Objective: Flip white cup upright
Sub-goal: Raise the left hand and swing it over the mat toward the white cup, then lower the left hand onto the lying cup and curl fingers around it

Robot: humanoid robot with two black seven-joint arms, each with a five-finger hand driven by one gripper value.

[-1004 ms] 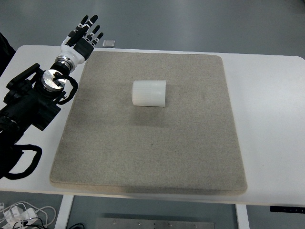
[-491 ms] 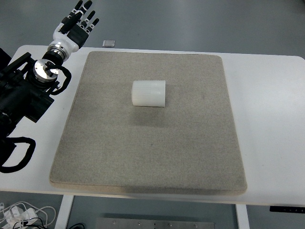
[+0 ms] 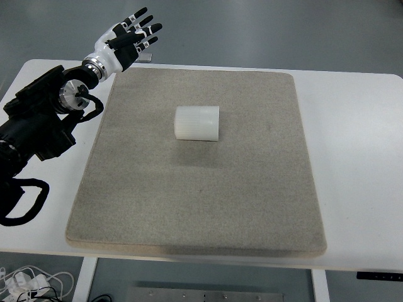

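My left hand (image 3: 126,43) is hovering past the far-left corner of the mat (image 3: 126,207), fingers (image 3: 150,28) spread wide, holding nothing. My right arm is not showing anywhere.

The cup (image 3: 196,123) is lying on its side near the middle of the mat, a little toward the far edge, well apart from my hand. Its axis is running left-right; which end is the mouth I cannot tell.

It is looking like light, thin, translucent plastic: probably stiff enough to grip, yet apt to flex if squeezed, and apt to roll on the mat. I am judging the best hold is across the curved wall, mid-length, with light pressure, then pivoting it onto its base.
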